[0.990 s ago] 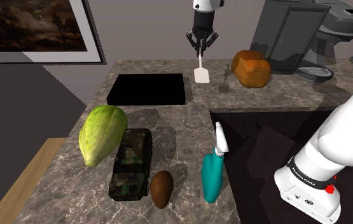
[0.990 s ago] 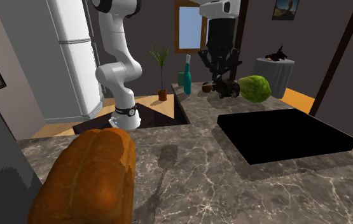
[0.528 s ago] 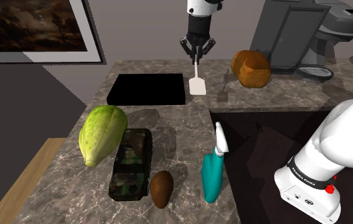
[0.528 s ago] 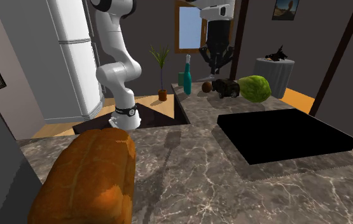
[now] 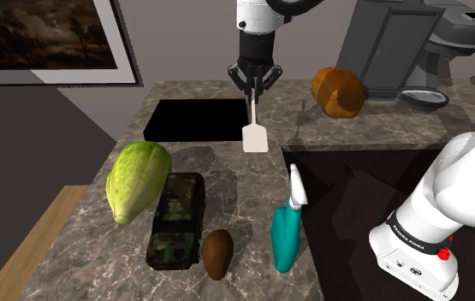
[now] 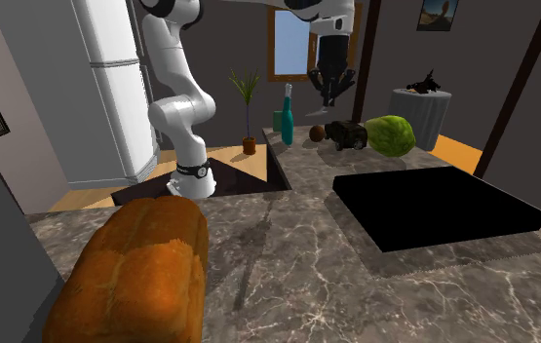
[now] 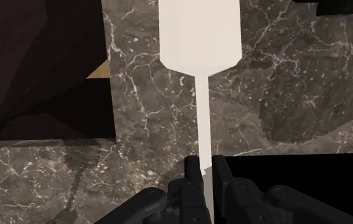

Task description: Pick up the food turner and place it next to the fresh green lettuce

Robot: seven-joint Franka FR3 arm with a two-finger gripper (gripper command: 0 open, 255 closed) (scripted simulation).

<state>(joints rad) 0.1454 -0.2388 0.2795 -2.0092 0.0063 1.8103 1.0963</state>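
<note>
Above countertop [image 5: 227, 167] middle, beside black recess [image 5: 197, 120] corner: gripper [image 5: 252, 92] pinching white turner [image 5: 255, 137] handle, blade down. Carry toward lettuce [image 5: 138, 178] at countertop's edge, shoulder view's left; set down flat, clear of camouflage box [image 5: 176, 221]

Dim room all round, the light soft and low. In the shoulder view, broad soft-edged shadows pool on the marble table [image 5: 244, 184] next to the lettuce [image 5: 137, 180], whose skin catches a pale sheen. Over to the wrist view: the food turner [image 7: 200, 38] shows flat, bright white, with a dark blotchy shadow on the stone beside its blade. Second exterior view: the window [image 6: 286, 44] glows pale blue, and the bread loaf [image 6: 141, 278] is lit warm orange on top.
</note>
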